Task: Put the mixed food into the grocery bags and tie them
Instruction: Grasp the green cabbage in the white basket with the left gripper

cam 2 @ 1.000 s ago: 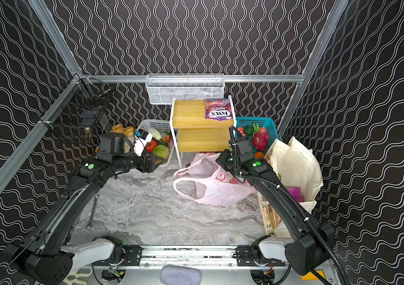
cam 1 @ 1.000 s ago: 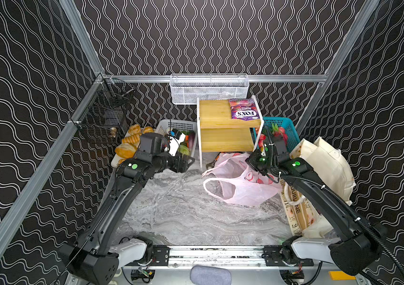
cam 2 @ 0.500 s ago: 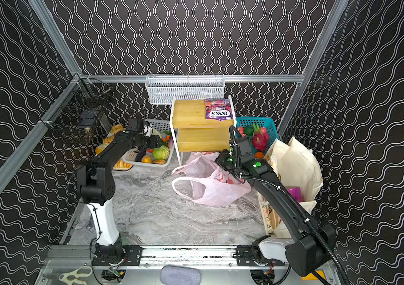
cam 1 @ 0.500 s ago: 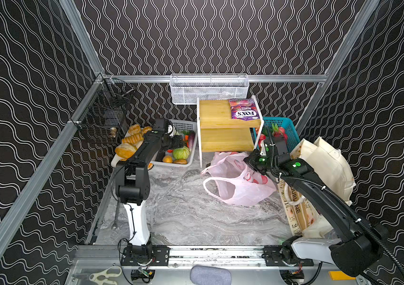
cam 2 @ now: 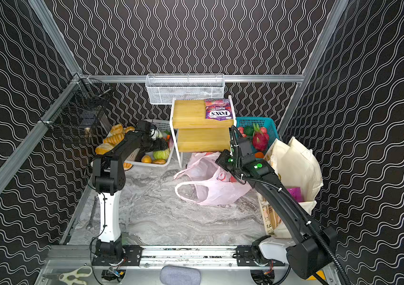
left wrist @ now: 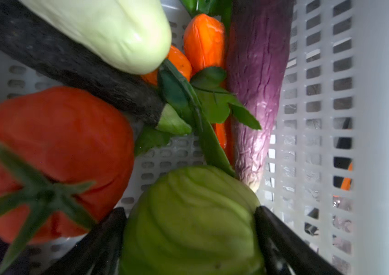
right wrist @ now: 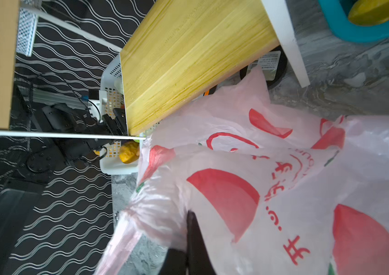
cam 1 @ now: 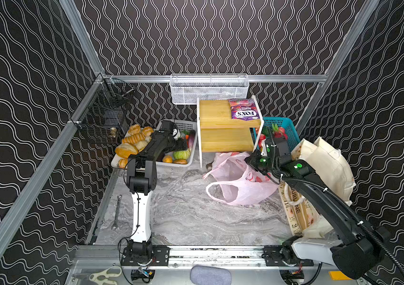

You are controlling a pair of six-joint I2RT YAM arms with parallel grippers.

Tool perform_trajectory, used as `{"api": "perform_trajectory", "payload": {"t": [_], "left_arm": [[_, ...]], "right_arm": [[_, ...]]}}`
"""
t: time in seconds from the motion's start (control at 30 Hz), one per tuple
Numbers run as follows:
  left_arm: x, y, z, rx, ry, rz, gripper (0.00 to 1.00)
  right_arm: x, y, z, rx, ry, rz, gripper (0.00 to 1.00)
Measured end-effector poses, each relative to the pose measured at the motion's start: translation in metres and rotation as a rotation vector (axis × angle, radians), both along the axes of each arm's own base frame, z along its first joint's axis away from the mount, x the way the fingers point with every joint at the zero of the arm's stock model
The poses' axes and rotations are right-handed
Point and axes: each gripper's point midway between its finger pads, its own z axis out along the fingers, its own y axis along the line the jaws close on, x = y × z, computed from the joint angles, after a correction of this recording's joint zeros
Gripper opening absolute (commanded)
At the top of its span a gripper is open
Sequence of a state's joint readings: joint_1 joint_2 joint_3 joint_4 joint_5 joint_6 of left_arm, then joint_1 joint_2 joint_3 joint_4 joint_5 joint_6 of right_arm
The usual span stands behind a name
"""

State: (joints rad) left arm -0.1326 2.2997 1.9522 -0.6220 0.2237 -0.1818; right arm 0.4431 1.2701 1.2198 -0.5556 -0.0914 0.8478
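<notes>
Step in hand: taking produce out of the white basket (left wrist: 379, 119) for the pink plastic bag (cam 1: 240, 187).

Left hand (left wrist: 189, 210): down inside the basket, jaws wide, one finger on each side of the green cabbage (left wrist: 188, 226). Cannot tell whether the pads (left wrist: 276, 233) touch it, and no squeeze is visible. The red tomato (left wrist: 53, 142) sits just outside one finger. A purple eggplant (left wrist: 255, 83) and a carrot (left wrist: 204, 40) lie just beyond the fingertips, by the basket wall.

Right hand (right wrist: 188, 240): clamped tight on a fold of the pink bag near its rim, holding that edge up off the desk (cam 1: 183, 217). In both top views a loop handle lies slack on the desk, nearer the robot base than this hand. The mouth looks only partly open.

The cream canvas tote (cam 1: 324, 167) stands just beside the right arm, and a purple packet (cam 2: 294, 193) shows inside it. The purple FOX'S packet (cam 1: 244, 112) lies on the wooden shelf (cam 1: 220, 116), well apart from both hands and not yet bagged.

Judgement: the task is partway along and neither bag is tied. The next move calls for closing on the cabbage firmly without crushing it, since it is round and likely to roll. It then needs lifting clear of the basket wall and tomato and carrying to the mouth the right hand holds. That mouth probably needs spreading wider first.
</notes>
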Motion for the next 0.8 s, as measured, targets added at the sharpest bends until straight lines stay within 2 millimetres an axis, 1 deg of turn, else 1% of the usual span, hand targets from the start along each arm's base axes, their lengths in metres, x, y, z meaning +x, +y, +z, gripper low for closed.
{"api": "perform_trajectory", "payload": {"t": [0.13, 0.3, 0.37, 0.4, 0.47, 0.53, 0.6, 0.63, 0.7, 0.8], "left_arm": [[-0.003, -0.005, -0.001, 0.032, -0.002, -0.032, 0.94], [-0.009, -0.005, 0.000, 0.099, 0.014, -0.069, 0.94], [-0.014, -0.004, 0.000, 0.121, 0.030, -0.074, 0.88], [-0.015, -0.004, 0.000, 0.128, 0.032, -0.080, 0.82], [-0.019, -0.003, 0.003, 0.138, 0.034, -0.091, 0.65], [-0.025, -0.001, 0.007, 0.145, 0.040, -0.098, 0.63], [-0.035, 0.003, 0.016, 0.159, 0.037, -0.102, 0.63], [-0.040, 0.004, 0.024, 0.156, 0.030, -0.101, 0.62], [-0.045, 0.004, 0.046, 0.151, -0.012, -0.099, 0.60], [-0.046, 0.003, 0.089, 0.127, -0.117, -0.092, 0.59]], "right_arm": [[0.000, 0.002, -0.003, 0.001, 0.008, 0.010, 0.00], [-0.001, 0.002, -0.002, 0.005, 0.005, 0.014, 0.00], [-0.001, 0.002, -0.001, 0.005, 0.002, 0.013, 0.00], [-0.002, 0.002, -0.001, 0.006, 0.000, 0.013, 0.00], [-0.002, 0.001, -0.002, 0.006, 0.003, 0.013, 0.00], [-0.003, 0.001, -0.004, 0.004, 0.007, 0.013, 0.00], [-0.004, 0.001, -0.006, 0.003, 0.008, 0.014, 0.00], [-0.004, 0.001, -0.006, 0.008, 0.008, 0.012, 0.00], [-0.004, 0.002, -0.007, 0.013, 0.008, 0.016, 0.00], [-0.004, 0.001, -0.009, 0.024, 0.014, 0.013, 0.00]]}}
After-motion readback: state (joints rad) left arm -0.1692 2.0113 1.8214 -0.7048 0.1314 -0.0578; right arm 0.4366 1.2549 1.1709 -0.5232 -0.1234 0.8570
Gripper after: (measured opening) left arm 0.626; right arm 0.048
